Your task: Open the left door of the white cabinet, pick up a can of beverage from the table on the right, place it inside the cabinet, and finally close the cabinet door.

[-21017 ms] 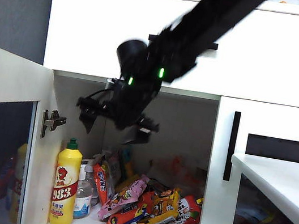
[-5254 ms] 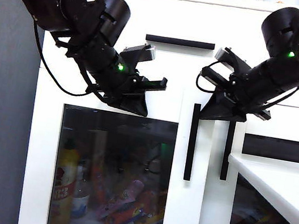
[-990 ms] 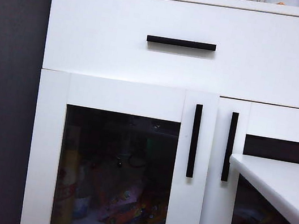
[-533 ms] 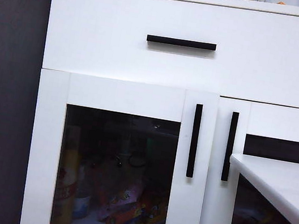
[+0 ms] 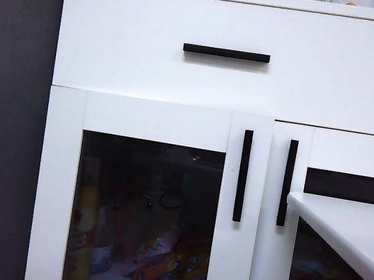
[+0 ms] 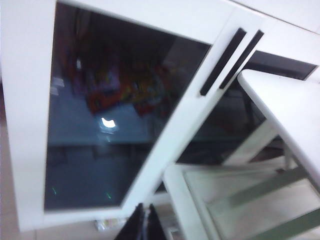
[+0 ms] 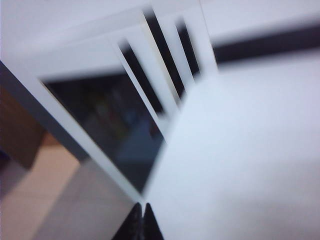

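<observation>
At the bottom edge of each wrist view, your left tool and right tool show only dark fingertips pressed together, holding nothing. Both hang well back from the cabinet; neither appears in the exterior view. The left door sits flush in its frame, centre-left, handle at its right edge. You cannot pick out the can: behind the dark glass only bottles and blurred packets show, and the counter at lower right looks bare. If the can tipped over inside, or the door never latched, you would not see it from here.
</observation>
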You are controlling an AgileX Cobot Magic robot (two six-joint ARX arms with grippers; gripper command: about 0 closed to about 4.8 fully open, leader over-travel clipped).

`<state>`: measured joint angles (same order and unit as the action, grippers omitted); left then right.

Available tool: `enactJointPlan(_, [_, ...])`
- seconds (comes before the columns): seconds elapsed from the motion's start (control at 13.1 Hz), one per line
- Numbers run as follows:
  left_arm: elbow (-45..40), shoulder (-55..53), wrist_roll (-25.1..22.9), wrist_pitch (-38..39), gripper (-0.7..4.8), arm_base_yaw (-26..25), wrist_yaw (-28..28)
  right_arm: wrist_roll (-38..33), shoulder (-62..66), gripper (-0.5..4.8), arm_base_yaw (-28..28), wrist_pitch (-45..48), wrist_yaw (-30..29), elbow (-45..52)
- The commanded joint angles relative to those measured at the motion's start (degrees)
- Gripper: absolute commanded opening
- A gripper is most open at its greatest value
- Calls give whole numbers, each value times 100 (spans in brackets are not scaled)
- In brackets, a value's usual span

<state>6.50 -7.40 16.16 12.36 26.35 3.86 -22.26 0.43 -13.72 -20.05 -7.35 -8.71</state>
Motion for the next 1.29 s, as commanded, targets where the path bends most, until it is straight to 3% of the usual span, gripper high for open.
enactJointPlan(0.08, [-17, 11, -79, -155, -5, -2, -15, -24, -2, -1, -11, -337, -24, 225])
enactJointPlan(0.3, [-17, 11, -81, -155, -5, -2, -15, -22, -2, -1, -11, -890, -22, 227])
enactJointPlan(0.69, [-57, 216, -81, -125, -5, -101, 4, -22, -24, -1, 39, -975, -22, 229])
enactJointPlan(1.29, [-603, 719, -101, -197, -5, -2162, 90, -22, -24, -1, 1169, -953, -22, 337])
